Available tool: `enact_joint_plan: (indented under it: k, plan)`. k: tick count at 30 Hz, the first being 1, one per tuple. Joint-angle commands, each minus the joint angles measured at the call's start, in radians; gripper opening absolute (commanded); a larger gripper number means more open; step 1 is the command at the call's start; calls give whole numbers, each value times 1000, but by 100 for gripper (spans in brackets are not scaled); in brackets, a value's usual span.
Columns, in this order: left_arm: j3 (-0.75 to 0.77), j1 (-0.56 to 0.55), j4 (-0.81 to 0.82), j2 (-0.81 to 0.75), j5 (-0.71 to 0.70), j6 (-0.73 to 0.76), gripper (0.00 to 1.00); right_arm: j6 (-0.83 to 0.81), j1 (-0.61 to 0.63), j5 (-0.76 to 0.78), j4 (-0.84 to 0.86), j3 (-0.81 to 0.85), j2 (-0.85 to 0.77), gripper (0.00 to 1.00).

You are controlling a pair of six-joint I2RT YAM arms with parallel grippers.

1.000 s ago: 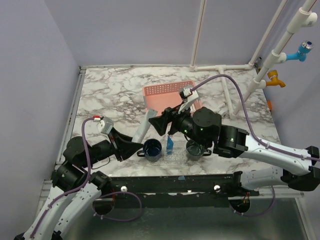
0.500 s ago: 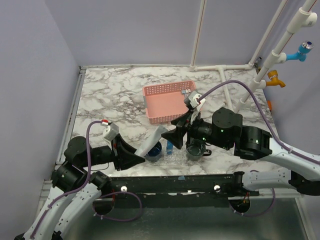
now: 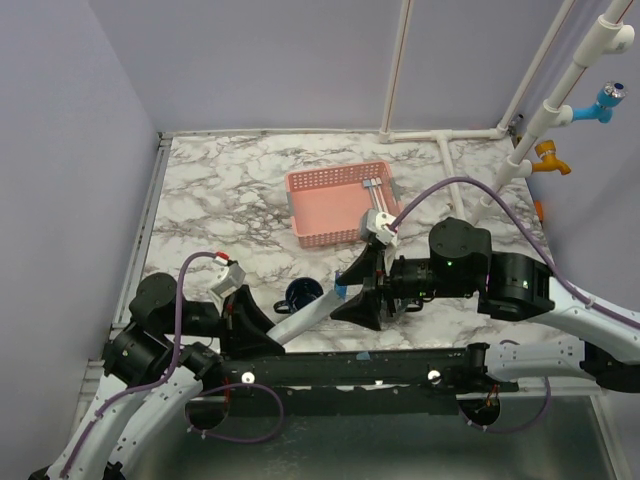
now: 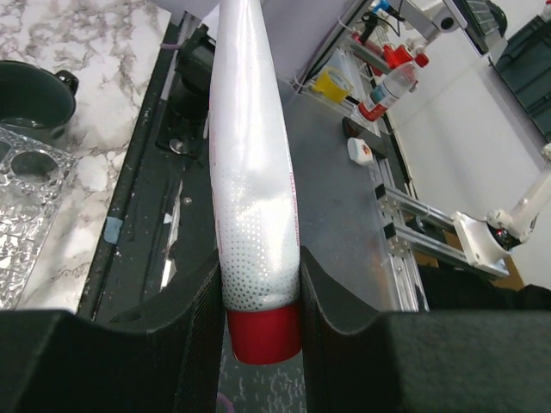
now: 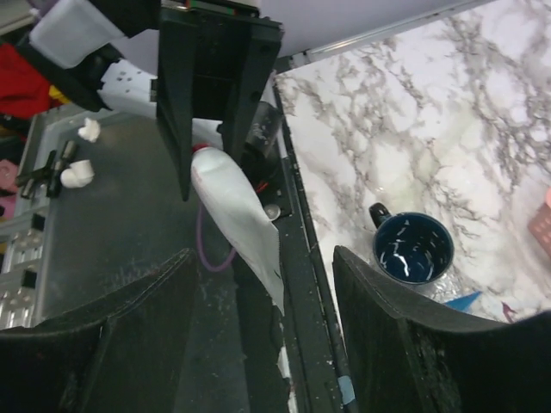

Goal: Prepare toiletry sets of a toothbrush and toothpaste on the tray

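White plastic, dotted and red-capped: that soft tube (image 4: 254, 215) is what my left pincer (image 4: 258, 292) has clamped. Its two black fingers (image 4: 194, 318) press on the tube just above the cap. The tube slants out from the pincer across the near edge of the marble worktop (image 3: 230, 190). Its flat tail ends close to the navy ceramic mug (image 3: 303, 292) but apart from it.

That mug stands upright and looks empty, near the middle of the near edge. It is at the left end of the flat clear plastic tray (image 4: 26, 215), which I can barely pick out against the marble.

My right pincer (image 3: 358, 305) hangs over the tray just right of the mug, fingers (image 5: 103, 344) spread wide with the white tube's tail between them. A small blue tube (image 3: 341, 290) peeks out between the mug and the right pincer. The pink lattice basket (image 3: 335, 205) sits toward the middle of the worktop, well apart from the tray.
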Motion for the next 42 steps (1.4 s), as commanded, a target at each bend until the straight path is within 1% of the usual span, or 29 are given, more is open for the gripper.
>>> enact_joint_plan:
  k: [1, 4, 11, 12, 15, 18, 19, 22, 25, 30, 31, 32, 36, 37, 39, 42]
  plan:
    - [10, -1, 18, -15, 96, 11, 0, -3, -3, -165, 56, -35, -11, 66]
    - [9, -1, 21, -21, 101, 9, 0, 11, -4, -207, 111, -64, 1, 63]
    - [1, 0, 33, -40, 98, -3, 0, 37, -4, -234, 185, -96, 16, 55]
    - [-1, -1, 38, -41, 98, -5, 0, 42, -4, -235, 194, -101, 16, 52]
    - [-10, 0, 55, -45, 102, -18, 0, 54, -4, -257, 223, -111, 19, 46]
    - [-21, -1, 82, -46, 103, -32, 0, 68, -4, -274, 248, -122, 24, 36]
    - [-24, -1, 95, -47, 106, -40, 0, 71, -4, -275, 253, -125, 24, 35]
    - [-30, -1, 114, -43, 112, -53, 0, 83, -4, -282, 275, -138, 25, 27]
    - [-31, 0, 116, -43, 112, -53, 0, 91, -4, -299, 282, -146, 31, 24]
    - [-29, -1, 121, -46, 110, -57, 0, 92, -4, -315, 268, -147, 41, 13]
    - [-29, 0, 122, -47, 107, -58, 0, 90, -4, -316, 268, -147, 42, 8]
    - [-29, -1, 125, -46, 106, -59, 0, 89, -5, -316, 266, -147, 41, 1]
    - [-26, -1, 127, -40, 90, -60, 0, 90, -5, -322, 266, -152, 37, 0]
    - [-26, -1, 124, -38, 84, -60, 6, 90, -4, -319, 267, -153, 32, 0]
    - [-26, -1, 120, -33, 61, -58, 22, 90, -5, -303, 261, -155, 24, 0]
    - [-25, 0, 110, -30, 30, -48, 51, 86, -5, -267, 235, -148, 12, 0]
